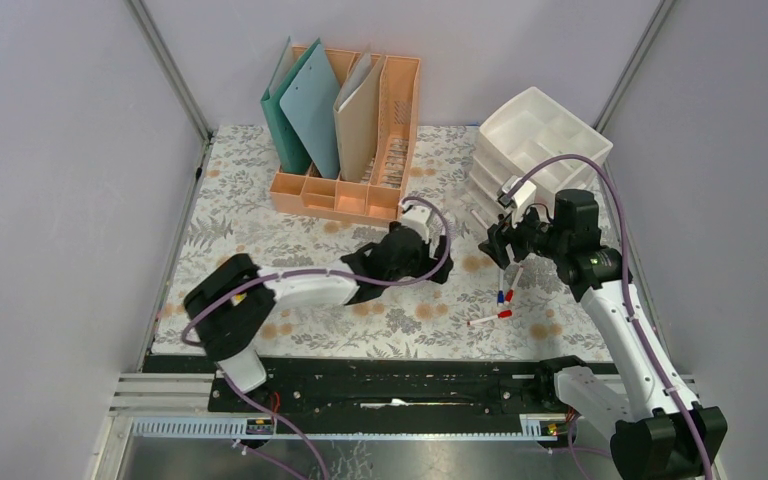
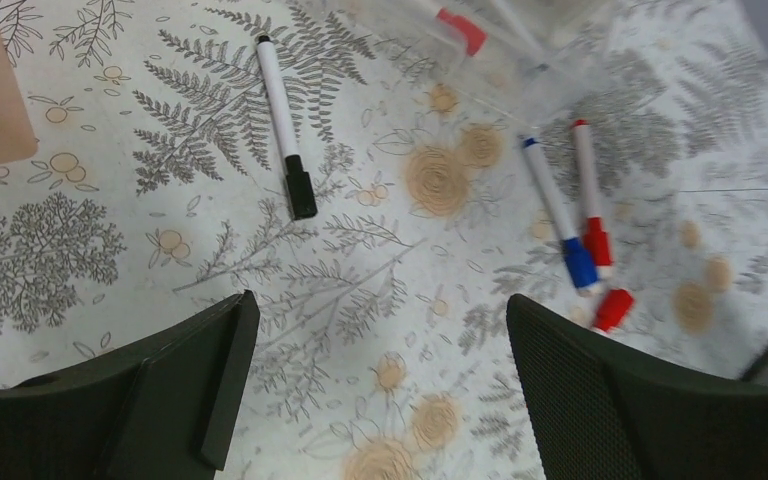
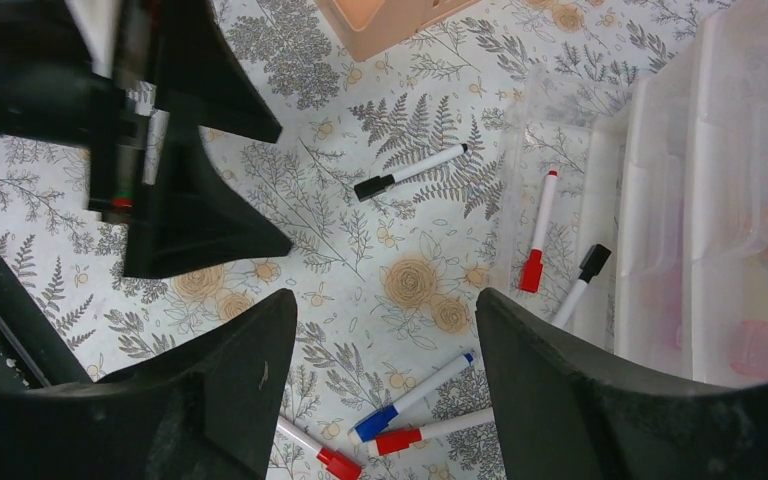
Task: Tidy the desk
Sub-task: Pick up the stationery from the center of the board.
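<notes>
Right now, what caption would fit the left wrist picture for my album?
Open left hand above the leafy desk, with a black-capped marker, a blue-capped marker and red-capped markers lying loose ahead.

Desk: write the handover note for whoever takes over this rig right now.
Left gripper: jaws open, empty, over the desk.
Right gripper: jaws open, empty, near the drawer unit.
Loose on the desk: black marker, blue marker, red marker beside it, second red marker.
Done: clear drawer seems to hold a stowed red marker and a stowed black marker.
Left: stow the four loose markers.
</notes>
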Controlling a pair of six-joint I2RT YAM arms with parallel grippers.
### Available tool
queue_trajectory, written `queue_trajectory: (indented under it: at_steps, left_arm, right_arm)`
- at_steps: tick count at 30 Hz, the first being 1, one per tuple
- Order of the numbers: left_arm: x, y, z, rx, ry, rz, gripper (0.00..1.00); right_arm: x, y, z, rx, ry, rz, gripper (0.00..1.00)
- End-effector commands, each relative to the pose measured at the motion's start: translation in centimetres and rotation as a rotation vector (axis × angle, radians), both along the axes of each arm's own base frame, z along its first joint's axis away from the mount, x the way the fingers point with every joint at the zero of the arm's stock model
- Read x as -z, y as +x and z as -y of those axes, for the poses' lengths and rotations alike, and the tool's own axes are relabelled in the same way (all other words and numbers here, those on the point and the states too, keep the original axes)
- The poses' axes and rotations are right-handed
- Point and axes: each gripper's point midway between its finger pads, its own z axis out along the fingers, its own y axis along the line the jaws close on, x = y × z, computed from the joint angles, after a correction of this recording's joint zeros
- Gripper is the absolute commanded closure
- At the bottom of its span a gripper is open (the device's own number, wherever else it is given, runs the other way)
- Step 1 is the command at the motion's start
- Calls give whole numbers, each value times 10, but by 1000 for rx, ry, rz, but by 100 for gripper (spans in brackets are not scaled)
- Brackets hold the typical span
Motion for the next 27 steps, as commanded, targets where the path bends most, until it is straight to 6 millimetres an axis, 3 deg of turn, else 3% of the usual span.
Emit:
queue_trajectory:
  at_steps: [1,7,16,22,27]
  left_arm:
    - [11,23,9,-31,131,28,2]
    - [34,51,23,-78,255,11,10]
    - [54,73,31,-86,341,-13,23]
    - [69,81,32,-83,397,-50,47]
    - [77,86,31,-84,423,-71,55]
  right_arm:
    - [-2,2,4,22,0,18,27]
    - [-1,3,5,27,-7,17,27]
    - [-2,3,6,31,-12,25,27]
    - [-2,3,6,30,-10,25,27]
    - [-2,3,6,30,-10,25,27]
